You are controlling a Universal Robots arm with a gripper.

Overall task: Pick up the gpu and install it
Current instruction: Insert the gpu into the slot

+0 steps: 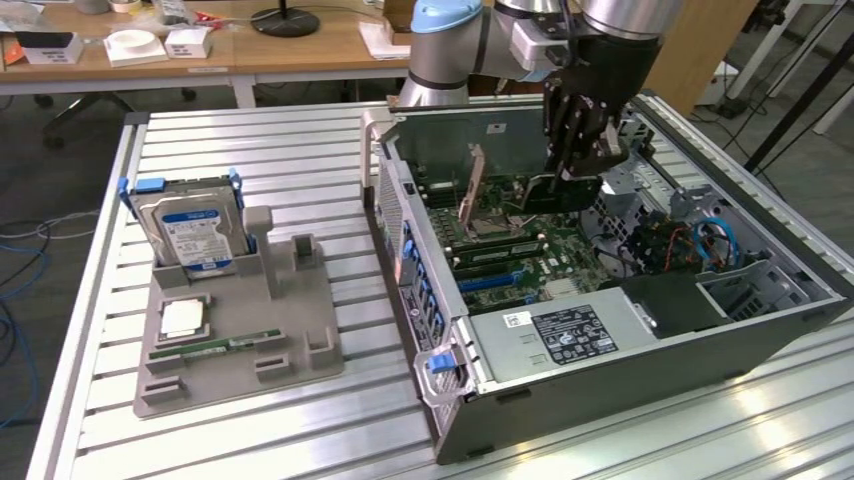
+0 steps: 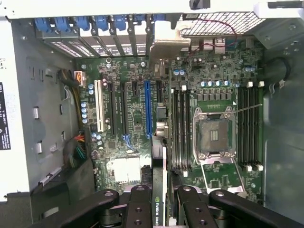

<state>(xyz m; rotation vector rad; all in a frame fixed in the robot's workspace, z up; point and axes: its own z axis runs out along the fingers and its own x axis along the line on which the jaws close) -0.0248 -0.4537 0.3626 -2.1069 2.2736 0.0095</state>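
Exterior view: the gpu (image 1: 558, 190) is held edge-down inside the open computer case (image 1: 747, 330) by the gripper (image 1: 583, 165) — install step judged underway.
Wrist view: fingers (image 2: 138, 209) are pinched on the card above the motherboard (image 2: 142, 118) — alignment with the blue slot (image 2: 148, 107) is called for.

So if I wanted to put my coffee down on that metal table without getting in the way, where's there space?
The slatted table is bare behind the grey parts tray, and along its front edge below the tray. It is crowded inside the open computer case, where the gripper holds the gpu above the motherboard.
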